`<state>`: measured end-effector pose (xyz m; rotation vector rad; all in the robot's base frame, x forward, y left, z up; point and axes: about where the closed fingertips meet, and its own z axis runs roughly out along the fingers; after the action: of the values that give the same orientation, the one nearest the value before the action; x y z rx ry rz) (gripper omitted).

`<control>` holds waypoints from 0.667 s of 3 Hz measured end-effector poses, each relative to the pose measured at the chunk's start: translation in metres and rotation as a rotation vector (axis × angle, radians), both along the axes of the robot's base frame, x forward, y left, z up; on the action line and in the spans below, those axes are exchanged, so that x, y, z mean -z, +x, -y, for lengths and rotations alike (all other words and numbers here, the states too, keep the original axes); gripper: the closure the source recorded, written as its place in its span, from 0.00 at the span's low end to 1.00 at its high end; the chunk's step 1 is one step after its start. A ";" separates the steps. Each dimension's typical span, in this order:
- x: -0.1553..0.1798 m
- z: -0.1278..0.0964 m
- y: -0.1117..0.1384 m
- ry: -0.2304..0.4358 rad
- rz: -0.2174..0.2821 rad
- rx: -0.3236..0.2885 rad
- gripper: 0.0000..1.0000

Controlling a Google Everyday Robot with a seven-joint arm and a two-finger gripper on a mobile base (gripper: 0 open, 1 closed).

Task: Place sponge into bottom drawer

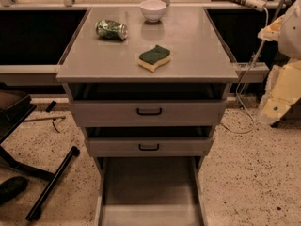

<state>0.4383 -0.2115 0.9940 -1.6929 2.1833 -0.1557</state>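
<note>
Camera view, small wavy sponge (154,58), dark green top on yellow foam, laid on grey cabinet top (197,55), wide shallow grey metal bottom drawer (149,192) pulled open below, gripper in frame, fully open, with white arm bulk (292,27) seen far right of sponge

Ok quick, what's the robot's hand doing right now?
Gripper: in view at the far right, fully open. The sponge lies free on the cabinet top.

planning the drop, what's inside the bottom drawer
Only bare grey floor shows in the open bottom drawer; its rear is hidden under the drawers above. The sponge lies on the top. The tool is in view at the far right.
</note>
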 end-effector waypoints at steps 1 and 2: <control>0.000 0.000 0.000 0.000 0.000 0.000 0.00; 0.005 -0.013 0.018 0.043 0.027 -0.028 0.00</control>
<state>0.4562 -0.1987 0.9890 -1.6877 2.1268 -0.1235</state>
